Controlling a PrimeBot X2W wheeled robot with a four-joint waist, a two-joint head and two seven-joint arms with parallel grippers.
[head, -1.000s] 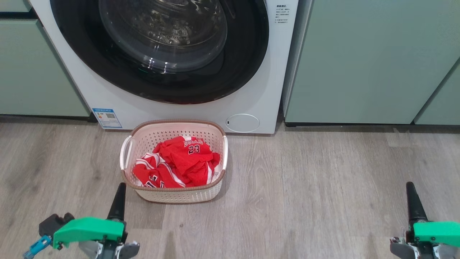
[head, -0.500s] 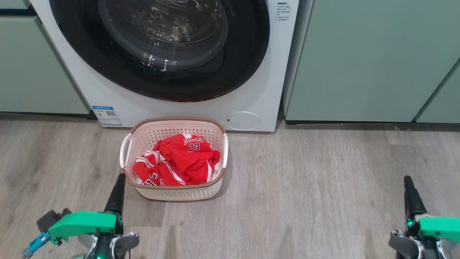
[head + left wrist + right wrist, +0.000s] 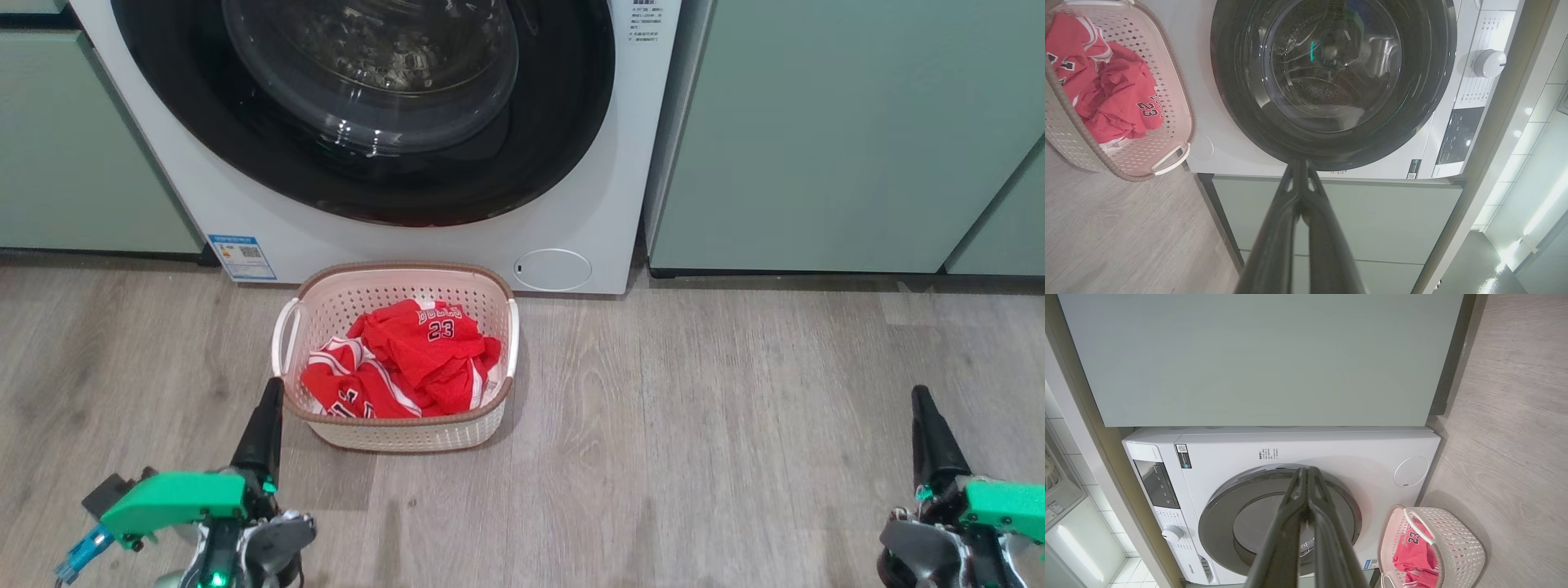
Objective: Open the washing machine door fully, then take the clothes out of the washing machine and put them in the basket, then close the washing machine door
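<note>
Red clothes (image 3: 408, 359), probably light and limp and easiest pinched at a raised fold, are lying heaped in the basket (image 3: 408, 437) on the floor (image 3: 694, 425) before the washing machine (image 3: 457, 253), while the left gripper (image 3: 269, 400) and right gripper (image 3: 921, 400) are hovering with fingers together, empty.

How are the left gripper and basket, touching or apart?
Apart. Left wrist view shows the left gripper aimed at the washing machine door, the basket well aside.
</note>
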